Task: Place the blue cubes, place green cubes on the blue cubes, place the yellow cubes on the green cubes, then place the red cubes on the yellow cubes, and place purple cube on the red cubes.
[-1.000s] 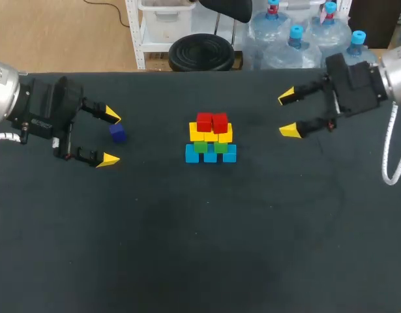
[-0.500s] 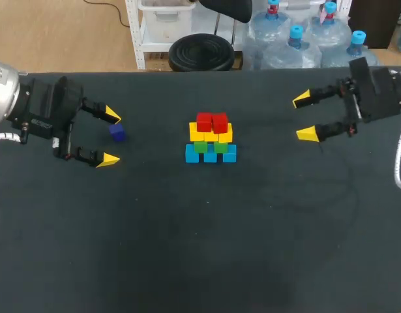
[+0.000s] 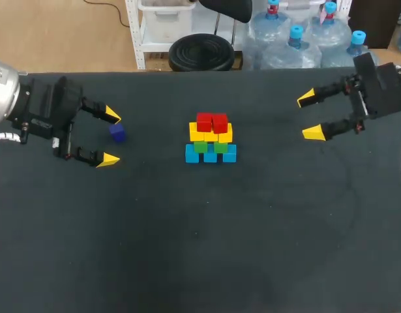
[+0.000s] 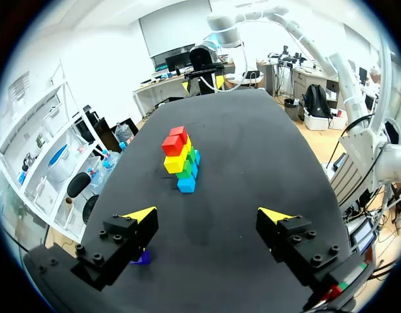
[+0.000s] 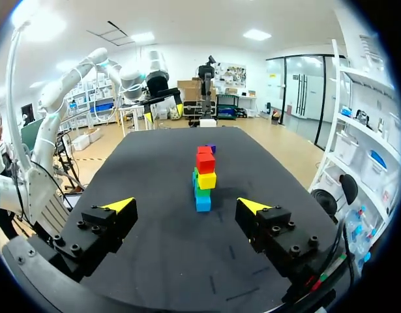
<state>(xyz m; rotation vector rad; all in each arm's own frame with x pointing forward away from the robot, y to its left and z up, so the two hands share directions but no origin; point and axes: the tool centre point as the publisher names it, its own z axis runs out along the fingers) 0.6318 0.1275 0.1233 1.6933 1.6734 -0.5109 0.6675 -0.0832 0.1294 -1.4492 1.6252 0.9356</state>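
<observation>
You are looking at a stepped stack of plastic cubes (image 3: 210, 138) standing near the middle of the black table (image 3: 207, 248). Three blue cubes (image 3: 210, 154) are forming the bottom row. Green cubes (image 3: 210, 147) are sitting on them, yellow cubes (image 3: 210, 135) are lying on the green, and two red cubes (image 3: 212, 122) are resting side by side on top.

The small purple cube (image 3: 117, 133) is lying on the table at the stack's nine o'clock, well apart from it. Nothing is sitting on the red cubes.

In the head view your left gripper (image 3: 111, 137) is reaching in from nine o'clock, with its fingers pointing toward the stack. The fingers are spread wide and gripping nothing. The purple cube is sitting just inside the finger on the twelve o'clock side, but well below it and not touching it.

Your right gripper (image 3: 310, 116) is hanging between two and three o'clock of the stack, well apart from it. Its fingers are also spread wide, holding nothing and pointing toward the stack.
</observation>
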